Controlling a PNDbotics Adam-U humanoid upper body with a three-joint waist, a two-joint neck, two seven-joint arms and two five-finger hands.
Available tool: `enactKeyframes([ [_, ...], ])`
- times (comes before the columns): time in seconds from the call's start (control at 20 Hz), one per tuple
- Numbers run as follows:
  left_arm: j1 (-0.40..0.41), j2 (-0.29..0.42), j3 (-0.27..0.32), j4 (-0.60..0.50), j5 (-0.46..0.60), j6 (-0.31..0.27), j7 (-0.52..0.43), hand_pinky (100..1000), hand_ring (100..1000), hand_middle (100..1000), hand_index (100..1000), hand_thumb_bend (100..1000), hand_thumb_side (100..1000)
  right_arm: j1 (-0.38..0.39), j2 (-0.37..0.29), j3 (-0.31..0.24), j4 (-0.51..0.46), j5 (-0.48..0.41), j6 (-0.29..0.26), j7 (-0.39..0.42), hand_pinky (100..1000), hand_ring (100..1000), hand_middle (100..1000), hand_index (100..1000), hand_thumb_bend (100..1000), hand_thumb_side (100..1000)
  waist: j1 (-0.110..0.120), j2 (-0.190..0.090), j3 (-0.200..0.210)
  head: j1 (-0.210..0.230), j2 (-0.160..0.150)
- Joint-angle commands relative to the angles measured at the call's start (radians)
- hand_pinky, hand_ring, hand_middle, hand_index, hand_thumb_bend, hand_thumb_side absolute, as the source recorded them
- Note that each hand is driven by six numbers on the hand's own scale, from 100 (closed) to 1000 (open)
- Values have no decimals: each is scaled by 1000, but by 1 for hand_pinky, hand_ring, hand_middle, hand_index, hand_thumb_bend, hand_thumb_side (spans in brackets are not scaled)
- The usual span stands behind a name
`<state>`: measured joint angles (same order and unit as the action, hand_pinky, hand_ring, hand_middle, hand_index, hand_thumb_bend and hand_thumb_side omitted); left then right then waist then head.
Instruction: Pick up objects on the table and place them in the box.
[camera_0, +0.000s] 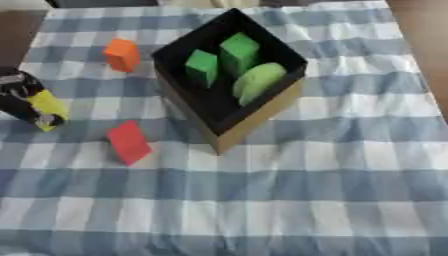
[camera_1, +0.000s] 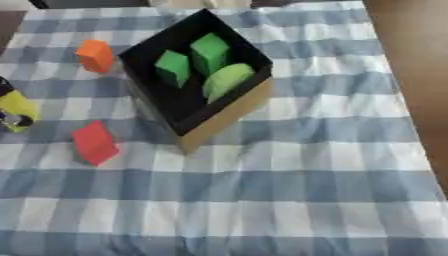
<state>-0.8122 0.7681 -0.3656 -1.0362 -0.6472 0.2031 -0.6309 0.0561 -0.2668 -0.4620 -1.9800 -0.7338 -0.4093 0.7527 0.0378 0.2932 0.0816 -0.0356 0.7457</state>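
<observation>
Left robot hand (camera_0: 24, 100) sat at the left edge of the surface (camera_0: 332, 190), fingers open at a yellow block (camera_0: 48, 107). Block just above or against the checked cloth (camera_0: 262, 220); contact not clear. Right robot hand not seen in either view.

Outward from the hand: red block (camera_0: 129, 142) lay near, toward the front and a little to the right, flat on the cloth. Orange block (camera_0: 122, 55) stood farther back, beside the box's left corner. Neither touched the box.

Box (camera_0: 262, 120), black inside with tan card walls, stood mid-surface, turned corner-on to the robot. Inside: two green blocks (camera_0: 220, 60) upright side by side, and a pale green rounded piece (camera_0: 258, 81) leaning against the right wall. Free floor remained at the near-left part of the interior.

Judgement: step in hand was picking up the yellow block to put it in the box. Done well, the hand should lift clear of the near-left wall before crossing, come over the open near corner rather than above the green pieces, and let go low so nothing inside topples. Yellow, red and orange remained to be picked.
</observation>
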Motion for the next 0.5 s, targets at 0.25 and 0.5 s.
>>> enactKeyframes([
  [0.25,-26,7,7,3,6,7,22,861,779,619,688,410,387,-4,-3,-12,-20,17,-73,83,1000,1000,407,999,100,523,17,-16,-2,5,0],
  [0.5,-19,18,19,-18,5,20,46,843,755,603,635,297,352,-4,-1,-14,-20,26,-68,80,1000,1000,407,1000,100,523,19,-16,-1,6,1],
])
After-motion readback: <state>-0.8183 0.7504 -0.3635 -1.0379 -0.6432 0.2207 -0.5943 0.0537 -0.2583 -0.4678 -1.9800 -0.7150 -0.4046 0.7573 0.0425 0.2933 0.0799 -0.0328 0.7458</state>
